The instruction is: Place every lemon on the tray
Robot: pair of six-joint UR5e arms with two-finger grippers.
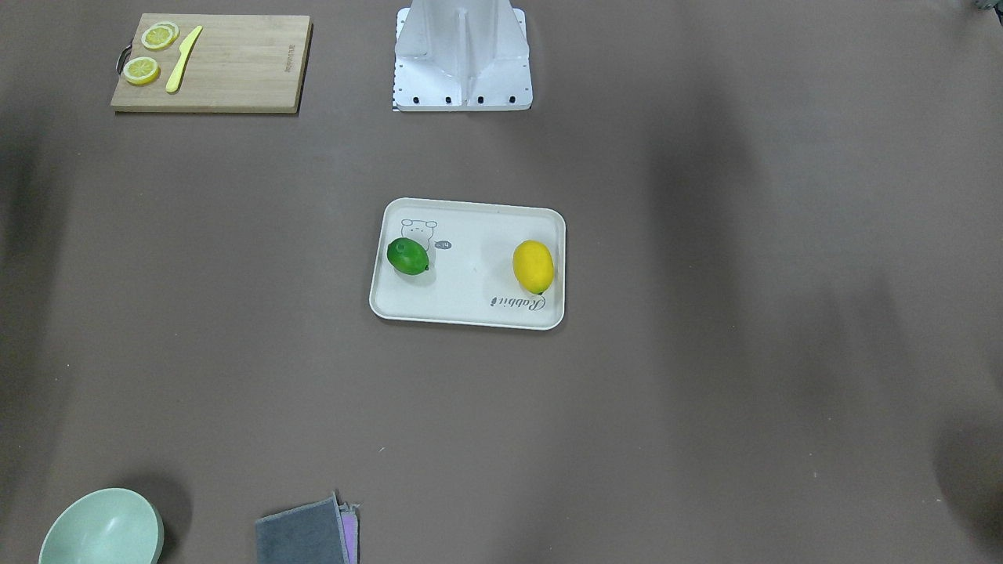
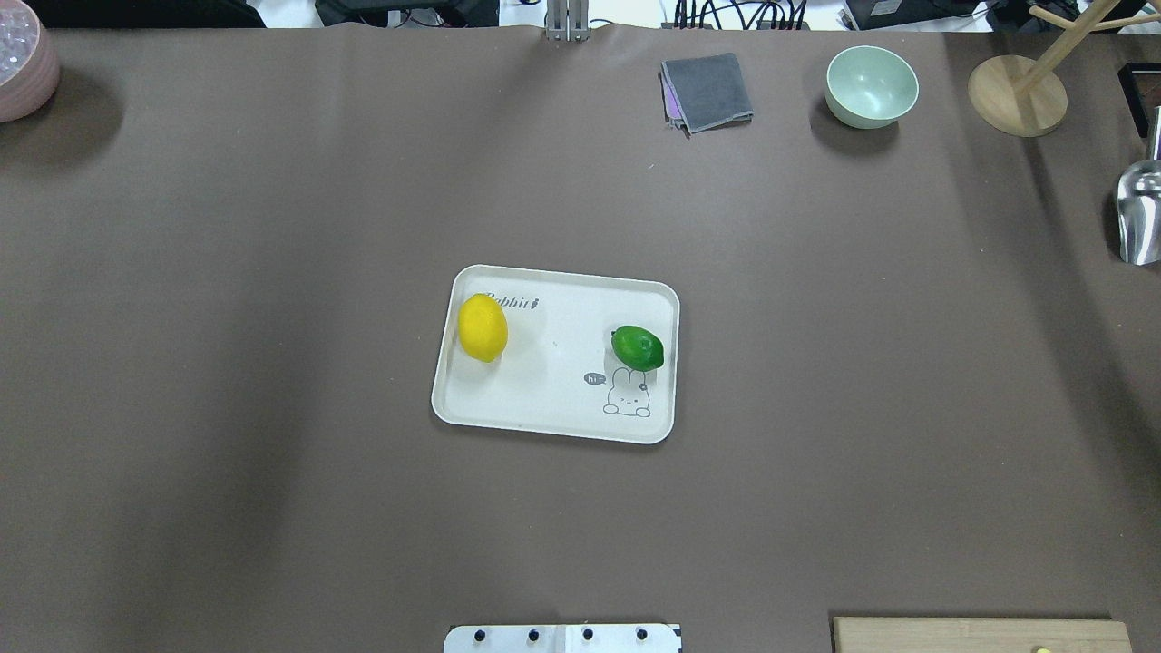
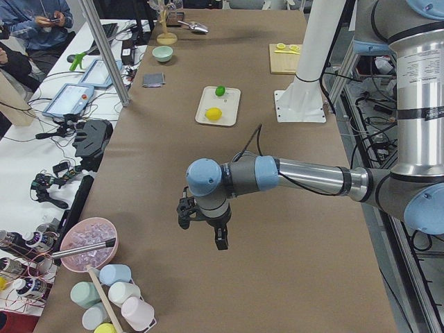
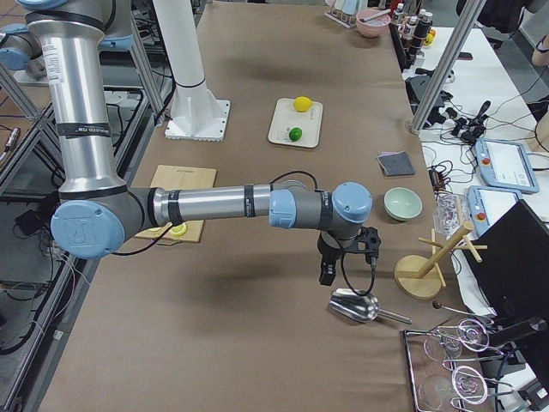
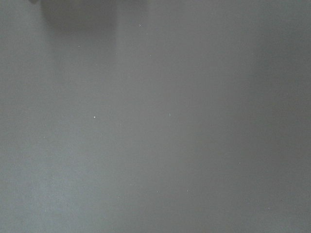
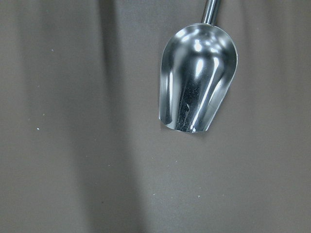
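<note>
The left claw (image 3: 202, 232) hangs over the table (image 2: 272, 499). The right claw (image 4: 347, 262) hangs near a scoop (image 6: 197, 82). Both are open and empty. The tray (image 2: 553, 399), mid-table, carries the yellow lemon (image 2: 482, 327) and the green lemon (image 2: 637, 347), well apart.

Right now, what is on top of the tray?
Two lemons, apart: the yellow lemon at one end of the tray, the green lemon at the other. The tray's surface under each is hidden.
</note>
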